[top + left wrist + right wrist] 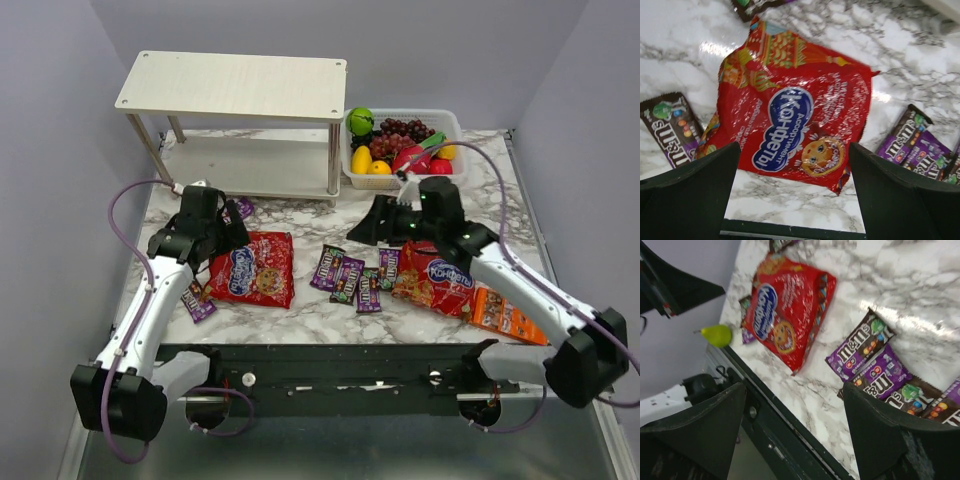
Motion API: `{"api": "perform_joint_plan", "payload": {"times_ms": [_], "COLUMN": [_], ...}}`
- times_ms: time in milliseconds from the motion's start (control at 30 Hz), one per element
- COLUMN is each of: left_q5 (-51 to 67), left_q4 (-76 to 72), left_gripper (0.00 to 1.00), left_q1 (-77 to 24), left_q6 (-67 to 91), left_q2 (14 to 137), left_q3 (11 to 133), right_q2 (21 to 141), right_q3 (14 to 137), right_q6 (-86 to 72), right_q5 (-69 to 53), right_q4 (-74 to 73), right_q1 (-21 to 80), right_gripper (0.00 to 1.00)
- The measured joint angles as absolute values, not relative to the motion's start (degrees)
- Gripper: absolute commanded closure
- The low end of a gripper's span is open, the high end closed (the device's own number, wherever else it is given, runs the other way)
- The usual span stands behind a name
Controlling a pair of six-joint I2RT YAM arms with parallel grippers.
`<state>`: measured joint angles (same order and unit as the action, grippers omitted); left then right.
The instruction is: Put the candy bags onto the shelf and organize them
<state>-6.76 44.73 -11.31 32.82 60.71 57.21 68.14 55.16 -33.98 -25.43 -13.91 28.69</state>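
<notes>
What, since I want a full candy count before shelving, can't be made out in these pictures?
- Top view: the left gripper covers most of a purple packet behind it.
- Top view: the right arm crosses the right red bag; anything beneath is hidden.
- Right wrist view: the right edge cuts off the packet row.

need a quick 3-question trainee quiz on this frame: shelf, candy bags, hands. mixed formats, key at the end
1. True or false: the shelf holds no candy bags yet.
2. Short answer: are the left hand and the right hand open or shut?
3. Pick one. The left hand hangs over: A) the left red bag B) the shelf C) the fruit basket.

Key: 1 true, both tiers are bare. 2 open, and neither holds anything. 3 A.
</notes>
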Motion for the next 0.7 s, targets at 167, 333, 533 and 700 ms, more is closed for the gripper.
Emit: {"api": "perform_joint_plan", "payload": {"times_ms": [167,333,533,700], "left_q5": [-6.35,-5.45,-3.99,-1.43], "left_q4": [45.25,44.16,41.45,39.11], "left_gripper": [0.01,0.01,0.01,0.01], "left_q1": [-5.78,-1.21,2.79,5.23], "left_q6": [34.15,34.35,33.98,33.91], "left_q2": [61.30,62.74,66.43,66.87], "left_q3": [51.94,48.60,47.51,45.36], "right_q2": [81.14,92.25,102.17,109.34], "right_q3": [55.88,61.36,71.26,76.05], "right_q6": [-34.15,-34.00,-33.21,-32.95], "right_q5": [-22.50,-22.09,-22.02,-22.55], "right_q4": [-12.34,-11.88,-10.22,-9.08], "right_q1": [36.58,40.25,43.18,44.91], "right_gripper": [0.15,0.16,0.27,0.33]}}
